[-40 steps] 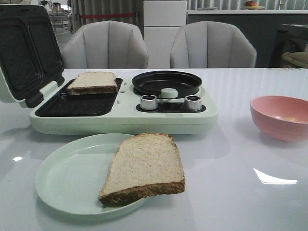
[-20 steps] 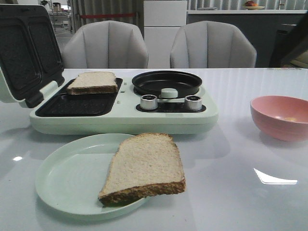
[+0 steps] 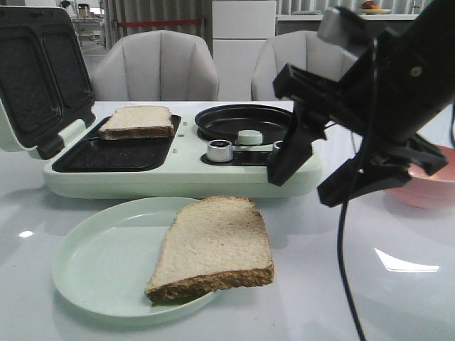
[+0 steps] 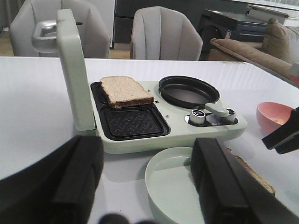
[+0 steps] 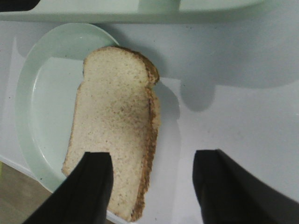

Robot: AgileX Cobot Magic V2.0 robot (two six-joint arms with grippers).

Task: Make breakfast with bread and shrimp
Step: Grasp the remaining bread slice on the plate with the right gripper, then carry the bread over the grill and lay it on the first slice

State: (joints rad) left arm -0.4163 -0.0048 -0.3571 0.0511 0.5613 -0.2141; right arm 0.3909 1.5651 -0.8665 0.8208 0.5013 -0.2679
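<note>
**Front view: right arm over the surface, bread in two places**

Right arm: black, reaching in from the right, angled down above the pale surface [image 3: 398, 298]. Right tool [image 3: 320, 174] spread wide, fingers empty, hanging between the breakfast maker and the plate. Seen from the right wrist, its fingers [image 5: 93, 186] straddle the near end of the plated slice without touching it.

Left tool [image 4: 145, 186]: fingers wide apart, holding nothing, well above the surface.

Plate [image 3: 92, 263]: pale green, round, carrying one bread slice [image 3: 213, 245] that overhangs the rim on the right.

Breakfast maker [image 3: 178, 174]: pale green, lid [image 3: 35, 78] raised. Rear grill compartment holds the second bread slice [image 3: 136, 122]; front compartment [image 3: 114, 155] bare. Round black pan [image 3: 245, 122] beside it.

Pink bowl [image 4: 275, 114]: right of the appliance, a small orange item inside, too small to identify; shrimp not otherwise discernible.
</note>
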